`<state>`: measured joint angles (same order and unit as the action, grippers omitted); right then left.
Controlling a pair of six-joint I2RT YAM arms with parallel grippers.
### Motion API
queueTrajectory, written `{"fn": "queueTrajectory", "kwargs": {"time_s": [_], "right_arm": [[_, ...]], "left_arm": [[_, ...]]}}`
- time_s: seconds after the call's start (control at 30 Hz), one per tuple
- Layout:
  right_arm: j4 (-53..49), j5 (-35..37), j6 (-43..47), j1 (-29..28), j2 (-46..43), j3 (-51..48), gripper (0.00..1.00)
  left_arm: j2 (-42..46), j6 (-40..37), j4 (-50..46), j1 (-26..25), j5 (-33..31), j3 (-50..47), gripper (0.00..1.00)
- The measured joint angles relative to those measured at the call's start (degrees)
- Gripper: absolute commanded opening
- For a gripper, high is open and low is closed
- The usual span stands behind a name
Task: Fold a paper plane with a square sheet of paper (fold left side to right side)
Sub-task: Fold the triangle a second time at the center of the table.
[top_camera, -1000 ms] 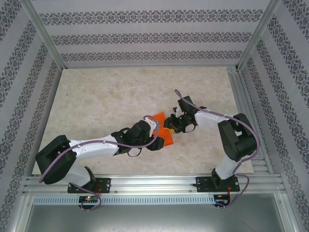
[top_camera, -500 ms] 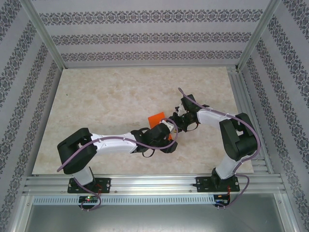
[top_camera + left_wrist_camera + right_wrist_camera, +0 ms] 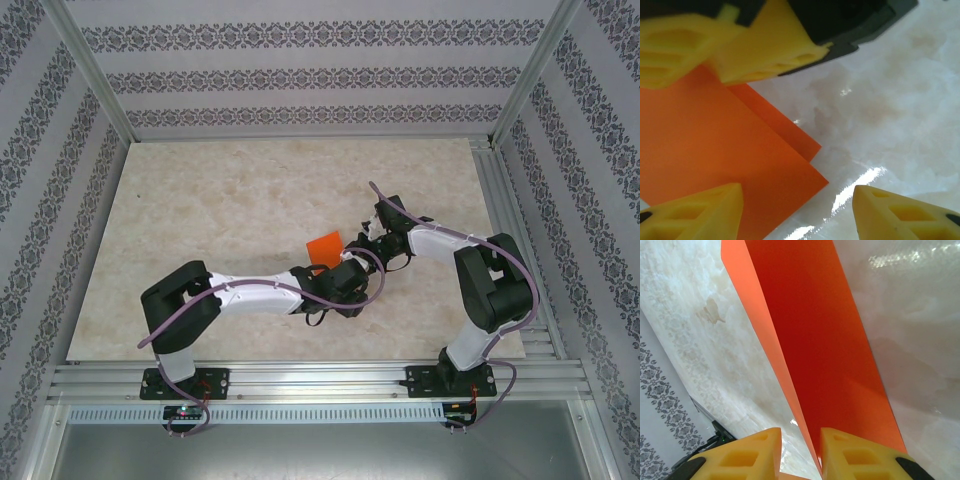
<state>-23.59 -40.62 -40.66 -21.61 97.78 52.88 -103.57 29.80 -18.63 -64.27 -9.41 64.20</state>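
Note:
The square sheet of paper [image 3: 323, 245] is bright orange and lies folded on the marble table; the left wrist view shows its two layers [image 3: 715, 145] with offset corners. My left gripper [image 3: 350, 265] hovers low over its near corner, open [image 3: 797, 200], one fingertip [image 3: 700, 212] above the paper and the other above bare table. My right gripper [image 3: 368, 243] meets it from the right. Its yellow fingers [image 3: 765, 50] sit on the sheet's far part. In the right wrist view, the raised orange flap [image 3: 825, 340] runs down between narrowly parted jaws [image 3: 800, 437], close to one finger [image 3: 860, 455].
The marble tabletop [image 3: 230, 210] stretches wide to the left and back. Patterned walls [image 3: 300, 80] and metal posts [image 3: 95, 75] enclose it. An aluminium rail [image 3: 320, 380] carries both arm bases at the front edge. Purple cables [image 3: 250, 292] run along the arms.
My left arm has stretched further right, bringing its gripper over the sheet so less orange shows from above. The right gripper has stayed almost still.

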Motion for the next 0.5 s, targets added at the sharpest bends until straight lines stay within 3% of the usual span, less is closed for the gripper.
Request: {"fn": "queueTrajectory", "kwargs": {"time_s": [0.5], "right_arm": [[-0.7,0.0,-0.1,0.4,0.4,0.0,0.27]], "left_arm": [[-1.1,-2.8,-2.4,0.0,-1.7,1.7,0.11]]}}
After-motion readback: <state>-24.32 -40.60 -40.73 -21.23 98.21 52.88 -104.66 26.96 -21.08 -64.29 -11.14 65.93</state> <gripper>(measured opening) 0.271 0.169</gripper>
